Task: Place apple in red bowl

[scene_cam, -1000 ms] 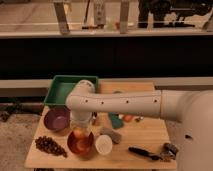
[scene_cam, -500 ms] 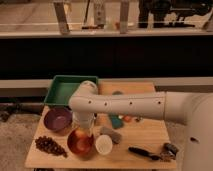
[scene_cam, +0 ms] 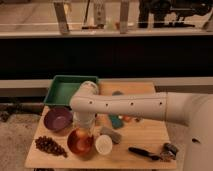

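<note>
Landmark = red bowl (scene_cam: 80,143), front-left part of the wooden table (scene_cam: 145,145).

Far left of the bowl, just beside its left rim: a pile of dark grapes (scene_cam: 49,146) on the table surface.

Up-left of the bowl, close to it: purple bowl (scene_cam: 57,119), upright.

Behind the bowl, at the table's back-left corner: green tray (scene_cam: 62,90), partly covered by the arm's elbow.

Directly above the bowl: gripper (scene_cam: 84,131), pointing straight down from the white arm (scene_cam: 125,106) that reaches in from the right. The wrist hides the fingers; the pincer is partly open, but I cannot tell whether it has hold of anything.

Apple: not distinguishable. There is a pale orange glow inside the bowl under the gripper, but I cannot tell whether that is the fruit or the bowl's own floor.

Just right of the bowl, almost touching its rim: small white cup (scene_cam: 103,144).

Right and slightly behind the bowl, beside the cup: grey blocky object (scene_cam: 112,134).

Further right and behind: teal item (scene_cam: 116,121) and a bit of orange (scene_cam: 129,119) under the arm, both mostly hidden.

Well right of the bowl, near the front edge: black-handled tool (scene_cam: 144,153), lying flat.

Far right: small dark object (scene_cam: 170,149) at the table's edge.
</note>
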Controlling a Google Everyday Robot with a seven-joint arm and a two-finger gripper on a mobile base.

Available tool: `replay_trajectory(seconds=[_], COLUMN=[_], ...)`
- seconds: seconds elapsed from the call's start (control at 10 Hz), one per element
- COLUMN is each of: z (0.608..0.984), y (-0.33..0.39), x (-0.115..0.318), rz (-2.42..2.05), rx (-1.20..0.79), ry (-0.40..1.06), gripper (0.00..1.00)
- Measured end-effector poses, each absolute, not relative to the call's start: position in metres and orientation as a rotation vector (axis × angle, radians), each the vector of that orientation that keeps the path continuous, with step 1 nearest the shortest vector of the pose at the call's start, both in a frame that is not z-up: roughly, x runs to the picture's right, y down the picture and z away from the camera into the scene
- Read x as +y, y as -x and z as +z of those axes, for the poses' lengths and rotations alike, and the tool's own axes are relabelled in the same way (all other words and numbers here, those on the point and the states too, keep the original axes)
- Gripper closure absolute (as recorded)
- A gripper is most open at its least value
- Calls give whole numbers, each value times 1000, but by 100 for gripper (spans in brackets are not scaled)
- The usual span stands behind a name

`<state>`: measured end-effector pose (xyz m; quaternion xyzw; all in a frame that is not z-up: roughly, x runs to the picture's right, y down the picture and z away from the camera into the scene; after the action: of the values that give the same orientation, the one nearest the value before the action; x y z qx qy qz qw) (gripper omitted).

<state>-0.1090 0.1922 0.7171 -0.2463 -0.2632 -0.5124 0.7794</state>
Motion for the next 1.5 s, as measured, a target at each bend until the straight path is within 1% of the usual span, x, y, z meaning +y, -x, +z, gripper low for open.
replay_trajectory(seconds=[1.3, 1.4, 1.5], z=[718, 718, 719], y=[109, 109, 108], x=[193, 193, 193], rz=[-1161, -1164, -1167], rx=[-573, -574, -574], ry=[518, 517, 516], gripper=[81, 79, 72])
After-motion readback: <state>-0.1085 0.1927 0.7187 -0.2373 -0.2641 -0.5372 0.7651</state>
